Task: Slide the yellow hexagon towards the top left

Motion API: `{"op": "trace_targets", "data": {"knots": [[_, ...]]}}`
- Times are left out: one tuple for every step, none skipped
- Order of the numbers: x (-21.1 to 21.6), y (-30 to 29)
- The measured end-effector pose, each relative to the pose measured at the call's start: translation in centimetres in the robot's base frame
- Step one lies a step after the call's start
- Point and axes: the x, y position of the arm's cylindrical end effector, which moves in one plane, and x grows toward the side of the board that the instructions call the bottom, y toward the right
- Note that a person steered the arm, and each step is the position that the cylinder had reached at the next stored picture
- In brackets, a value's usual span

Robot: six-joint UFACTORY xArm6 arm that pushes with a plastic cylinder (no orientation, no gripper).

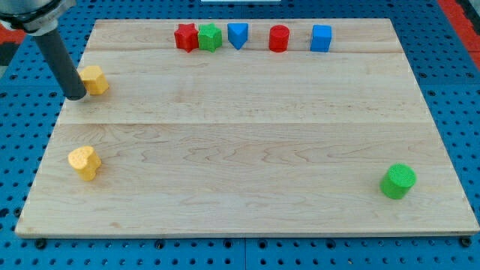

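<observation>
The yellow hexagon (95,79) lies near the board's left edge, in the upper part of the view. My tip (76,97) stands just left of it and slightly below, touching or nearly touching its left side. The dark rod rises from the tip toward the view's top left corner. A second yellow block, heart-shaped (84,162), lies lower down near the left edge, well apart from the tip.
Along the top edge stand a red star (185,36), a green block (210,37) touching it, a blue block (238,34), a red cylinder (279,37) and a blue cube (321,37). A green cylinder (397,181) sits at the lower right. The wooden board (247,150) lies on blue pegboard.
</observation>
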Motion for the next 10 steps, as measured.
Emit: {"op": "trace_targets", "data": {"knots": [[-1.7,4.0],[-3.4,9.6],[-7.7,12.3],[-5.2,13.1],[-2.6,11.7],[-4.2,7.3],[-5.6,5.9],[-4.7,4.2],[-7.7,4.4],[-9.6,4.5]]}}
